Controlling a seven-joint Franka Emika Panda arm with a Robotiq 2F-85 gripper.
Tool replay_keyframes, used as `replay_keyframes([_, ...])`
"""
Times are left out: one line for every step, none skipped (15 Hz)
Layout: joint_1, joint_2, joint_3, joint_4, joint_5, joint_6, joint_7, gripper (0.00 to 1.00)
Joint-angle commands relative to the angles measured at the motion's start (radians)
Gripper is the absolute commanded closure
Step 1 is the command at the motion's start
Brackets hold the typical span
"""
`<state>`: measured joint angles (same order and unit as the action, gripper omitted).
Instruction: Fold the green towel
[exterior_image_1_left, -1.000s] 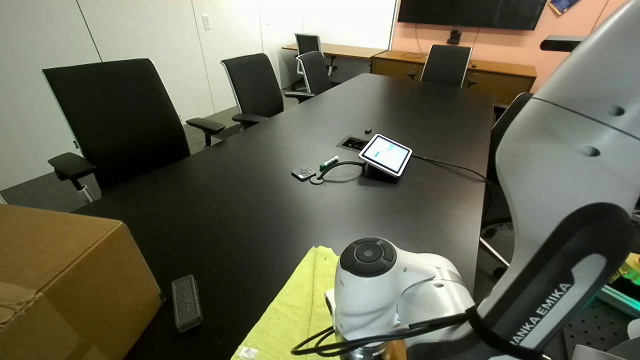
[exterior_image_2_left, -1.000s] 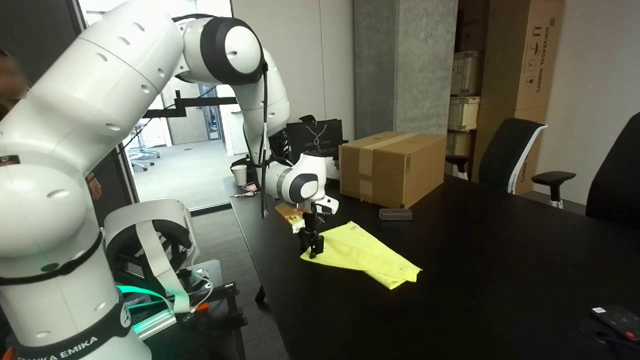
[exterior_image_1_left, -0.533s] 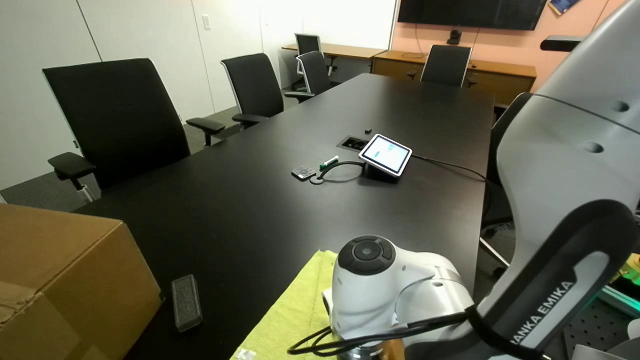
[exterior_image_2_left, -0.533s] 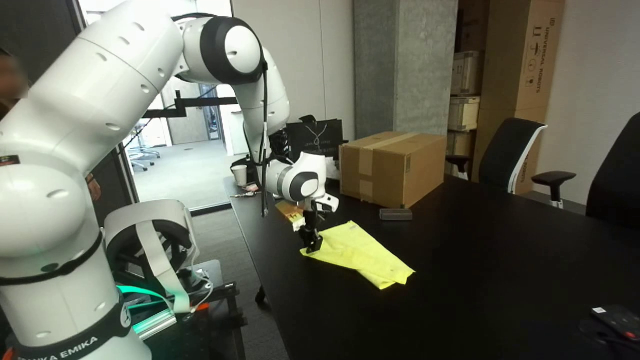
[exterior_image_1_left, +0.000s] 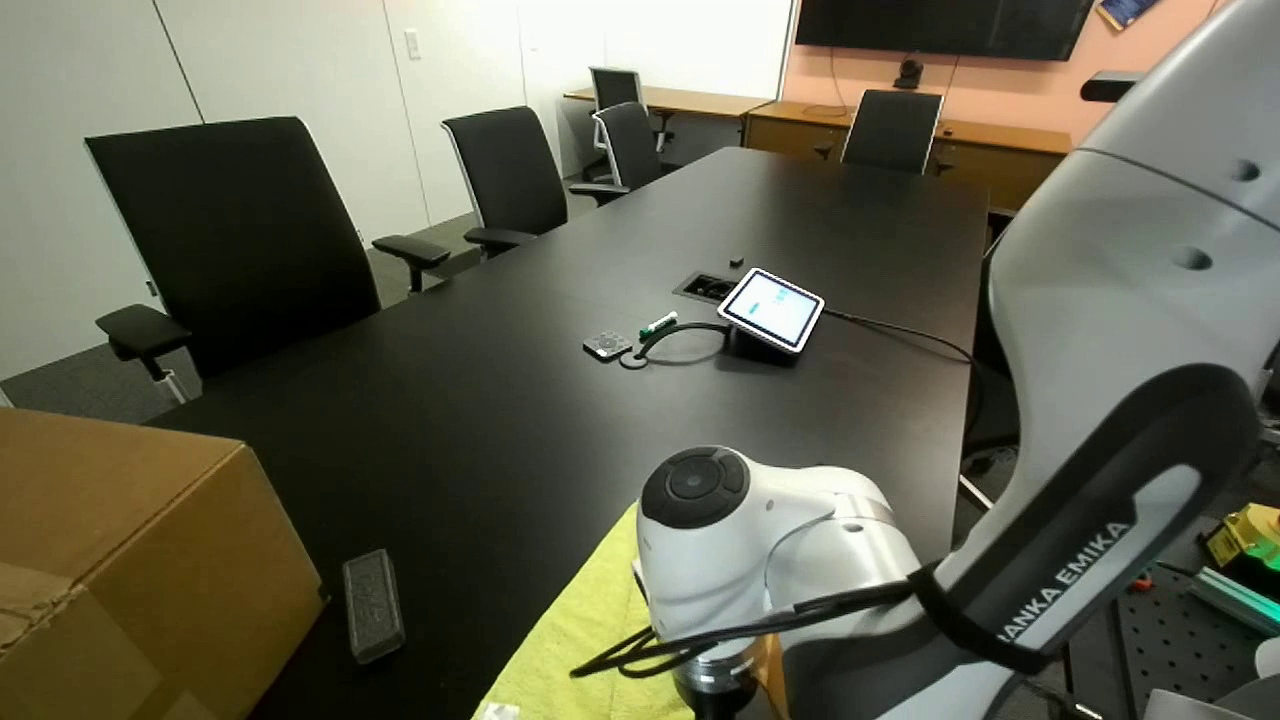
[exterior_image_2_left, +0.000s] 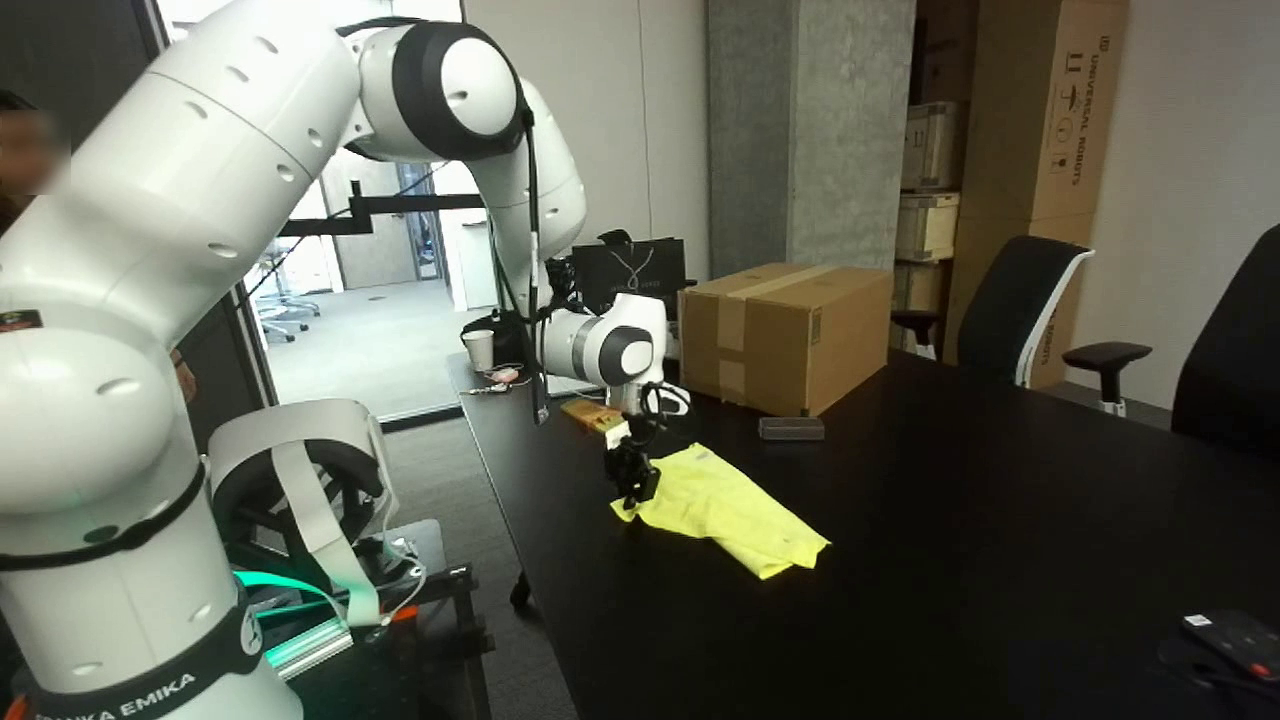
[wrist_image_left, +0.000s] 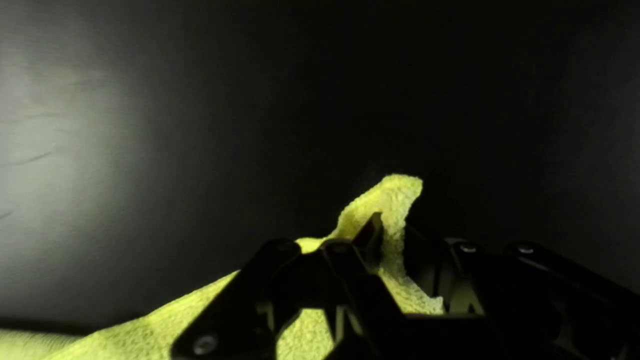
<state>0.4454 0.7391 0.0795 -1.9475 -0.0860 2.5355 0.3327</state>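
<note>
While wrist view shows tool (wrist_image_left: 392, 240) pinching green towel (wrist_image_left: 145, 337) corner, tablet (exterior_image_1_left: 772, 308) shows only in exterior view.

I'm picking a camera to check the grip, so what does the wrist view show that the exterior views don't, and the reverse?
Only the wrist view clearly shows the green towel pinched in the claw, plus faint marks on the black table. Only the exterior views show black chairs and a dark block. All share the towel and the table.
</note>
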Motion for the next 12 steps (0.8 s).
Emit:
replay_keyframes([0.041, -0.034, -0.041, 0.077, -0.103, -0.179, -0.023, 0.97])
replay_keyframes([0.049, -0.026, -0.049, 0.116, -0.143, -0.234, -0.028, 0.97])
replay_keyframes([0.053, -0.027, -0.048, 0.146, -0.178, -0.282, -0.036, 0.97])
replay_keyframes([0.057, -0.014, -0.047, 0.187, -0.213, -0.326, -0.050, 0.97])
replay_keyframes([0.059, 0.001, -0.043, 0.228, -0.246, -0.366, -0.066, 0.97])
replay_keyframes([0.061, 0.008, -0.037, 0.260, -0.275, -0.400, -0.086, 0.97])
replay_keyframes([0.065, 0.014, -0.031, 0.289, -0.304, -0.423, -0.106, 0.97])
replay_keyframes([0.074, 0.043, -0.032, 0.332, -0.339, -0.440, -0.121, 0.97])
replay_keyframes([0.081, 0.057, -0.029, 0.365, -0.367, -0.454, -0.138, 0.97])
replay_keyframes([0.092, 0.069, -0.029, 0.396, -0.400, -0.468, -0.156, 0.97])
replay_keyframes([0.099, 0.079, -0.028, 0.421, -0.426, -0.474, -0.173, 0.97])
replay_keyframes([0.112, 0.108, -0.032, 0.462, -0.461, -0.480, -0.192, 0.97])
